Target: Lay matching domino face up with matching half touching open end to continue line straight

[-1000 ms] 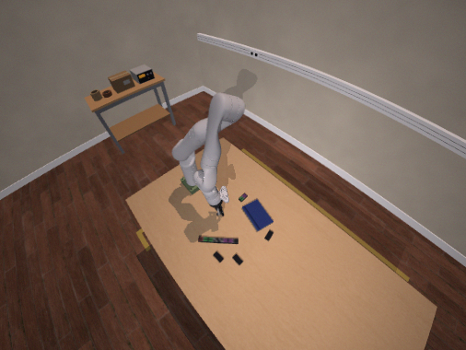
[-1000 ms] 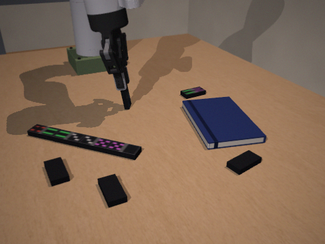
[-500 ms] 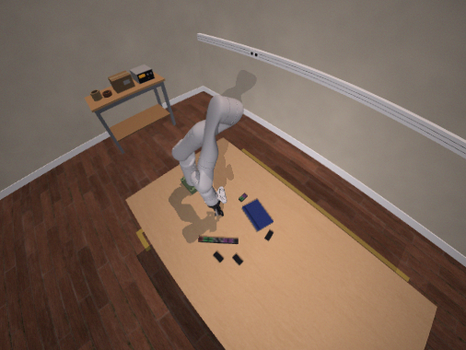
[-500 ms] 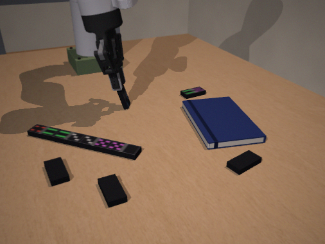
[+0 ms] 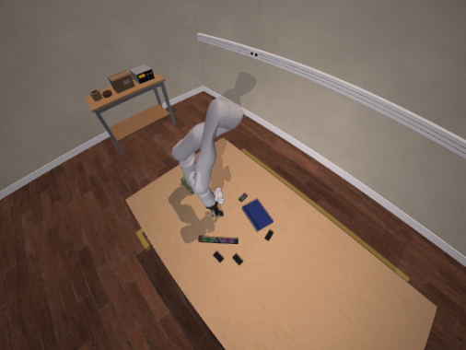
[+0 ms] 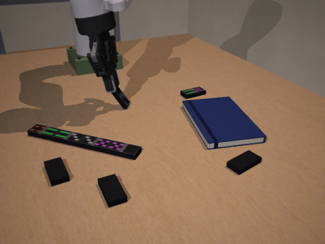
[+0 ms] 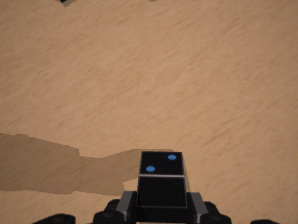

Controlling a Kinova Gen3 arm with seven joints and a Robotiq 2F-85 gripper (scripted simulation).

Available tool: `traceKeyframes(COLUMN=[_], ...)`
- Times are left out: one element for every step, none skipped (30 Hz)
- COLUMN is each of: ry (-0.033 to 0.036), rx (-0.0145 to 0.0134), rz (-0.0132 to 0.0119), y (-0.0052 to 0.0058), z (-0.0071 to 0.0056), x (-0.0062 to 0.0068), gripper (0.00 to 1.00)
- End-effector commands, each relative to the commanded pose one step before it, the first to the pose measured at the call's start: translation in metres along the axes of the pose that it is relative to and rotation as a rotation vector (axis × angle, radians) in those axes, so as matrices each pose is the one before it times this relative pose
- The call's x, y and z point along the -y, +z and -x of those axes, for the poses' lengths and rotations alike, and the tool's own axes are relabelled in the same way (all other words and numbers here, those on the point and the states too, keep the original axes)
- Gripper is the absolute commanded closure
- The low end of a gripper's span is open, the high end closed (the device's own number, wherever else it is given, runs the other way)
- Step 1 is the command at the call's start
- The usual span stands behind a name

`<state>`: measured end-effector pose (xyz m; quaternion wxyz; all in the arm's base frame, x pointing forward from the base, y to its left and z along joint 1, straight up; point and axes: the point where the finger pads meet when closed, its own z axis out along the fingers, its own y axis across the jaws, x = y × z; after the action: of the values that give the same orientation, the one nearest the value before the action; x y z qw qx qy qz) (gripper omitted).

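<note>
The fingers of the gripper (image 5: 217, 213) (image 6: 112, 86) (image 7: 162, 206) are closed on a domino (image 6: 121, 97) (image 7: 161, 180), one finger at each side of it. This held domino is tilted and it is above the surface (image 5: 299, 276) (image 6: 180, 218) (image 7: 150, 80), on the far side of the line (image 5: 218, 239) (image 6: 84, 141). Its visible face has one half with two blue pips at the outer end, and one blank half nearer to the fingers. The line lies straight, with red pips at its left end and a blank half at its right end, so the held domino has the matching blank.

On the near side of the line, a left face-down domino (image 5: 218, 257) (image 6: 56, 171) and a middle face-down domino (image 5: 238, 259) (image 6: 112, 190) lie apart. A right face-down domino (image 5: 269, 235) (image 6: 244, 162) lies near the blue book (image 5: 257, 215) (image 6: 225, 122). Beyond the book, a green-and-magenta domino (image 5: 243, 197) (image 6: 193, 92) lies face up.

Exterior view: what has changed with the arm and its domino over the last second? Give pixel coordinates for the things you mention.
The pincer (image 5: 218, 212) (image 6: 113, 86) (image 7: 161, 202) has swung left in the exterior view and leans more, tilting the black domino with blue pips (image 6: 122, 99) (image 7: 161, 190) it still grips. Nothing was let go. The line of coloured-pip dominoes (image 5: 218, 239) (image 6: 84, 141) and blue notebook (image 5: 257, 215) (image 6: 225, 119) stayed put.
</note>
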<state>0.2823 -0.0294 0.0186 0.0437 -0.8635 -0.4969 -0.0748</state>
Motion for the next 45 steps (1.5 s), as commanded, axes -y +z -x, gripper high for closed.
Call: traceKeyframes(ry=[-0.00075, 0.0, 0.0, 0.0, 0.0, 0.0, 0.0, 0.0, 0.0, 0.0, 0.0, 0.0, 0.0, 0.0, 0.0, 0.0, 0.0, 0.0, 0.0, 0.0, 0.0, 0.0, 0.0, 0.0, 0.0, 0.0, 0.0, 0.0, 0.0, 0.0, 0.0, 0.0, 0.0, 0.0, 0.0, 0.0, 0.0, 0.0, 0.0, 0.0, 0.0, 0.0, 0.0, 0.0, 0.0], rx=[0.00003, 0.0, 0.0, 0.0, 0.0, 0.0, 0.0, 0.0, 0.0, 0.0, 0.0, 0.0, 0.0, 0.0, 0.0, 0.0, 0.0, 0.0, 0.0, 0.0, 0.0, 0.0, 0.0, 0.0, 0.0, 0.0, 0.0, 0.0, 0.0, 0.0, 0.0, 0.0, 0.0, 0.0, 0.0, 0.0, 0.0, 0.0, 0.0, 0.0, 0.0, 0.0, 0.0, 0.0, 0.0], rz=[-0.00006, 0.0, 0.0, 0.0, 0.0, 0.0, 0.0, 0.0, 0.0, 0.0, 0.0, 0.0, 0.0, 0.0, 0.0, 0.0, 0.0, 0.0, 0.0, 0.0, 0.0, 0.0, 0.0, 0.0, 0.0, 0.0, 0.0, 0.0, 0.0, 0.0, 0.0, 0.0, 0.0, 0.0, 0.0, 0.0, 0.0, 0.0, 0.0, 0.0, 0.0, 0.0, 0.0, 0.0, 0.0], y=[0.00149, 0.00038, 0.00039, 0.00041, 0.00041, 0.00043, 0.0, 0.0, 0.00043, 0.00044, 0.00045, 0.00046, 0.00047, 0.00047, 0.00048, 0.00049, 0.0005, 0.0005, 0.00051, 0.0005, 0.00052, 0.00052, 0.00052, 0.0, 0.0, 0.00053, 0.00053, 0.00054, 0.00053, 0.00054, 0.00053, 0.00054, 0.00054, 0.00053, 0.00054, 0.00054, 0.00053, 0.00054, 0.00053, 0.00053, 0.0, 0.0, 0.00053, 0.00052, 0.00053], z=[0.00317, 0.00087, 0.00086, 0.00084, 0.00083, 0.00081, 0.0, 0.0, 0.0008, 0.00078, 0.00077, 0.00075, 0.00074, 0.00072, 0.00071, 0.0007, 0.00068, 0.00067, 0.00065, 0.00064, 0.00062, 0.00061, 0.00059, 0.0, 0.0, 0.00058, 0.00057, 0.00055, 0.00055, 0.00052, 0.00052, 0.0005, 0.00049, 0.00048, 0.00046, 0.00045, 0.00044, 0.00042, 0.00041, 0.0004, 0.0, 0.0, 0.00039, 0.00038, 0.00036], x=[0.0001, 0.0, 0.0, 0.0, 0.0, 0.0, 0.0, 0.0, 0.0, 0.0, 0.0, 0.0, 0.0, 0.0, 0.0, 0.0, 0.0, 0.0, 0.0, 0.0, 0.0, 0.0, 0.0, 0.0, 0.0, 0.0, 0.0, 0.0, 0.0, 0.0, 0.0, 0.0, 0.0, 0.0, 0.0, 0.0, 0.0, 0.0, 0.0, 0.0, 0.0, 0.0, 0.0, 0.0, 0.0], gripper=[0.65, 0.65, 0.65, 0.65, 0.65, 0.65, 0.65, 0.65, 0.65, 0.65, 0.65, 0.65, 0.65, 0.65, 0.65, 0.65, 0.65, 0.65, 0.65, 0.65, 0.65, 0.65, 0.65, 0.65, 0.65, 0.65, 0.65, 0.65, 0.65, 0.65, 0.65, 0.65, 0.65, 0.65, 0.65, 0.65, 0.65, 0.65, 0.65, 0.65, 0.65, 0.65, 0.65, 0.65, 0.65])
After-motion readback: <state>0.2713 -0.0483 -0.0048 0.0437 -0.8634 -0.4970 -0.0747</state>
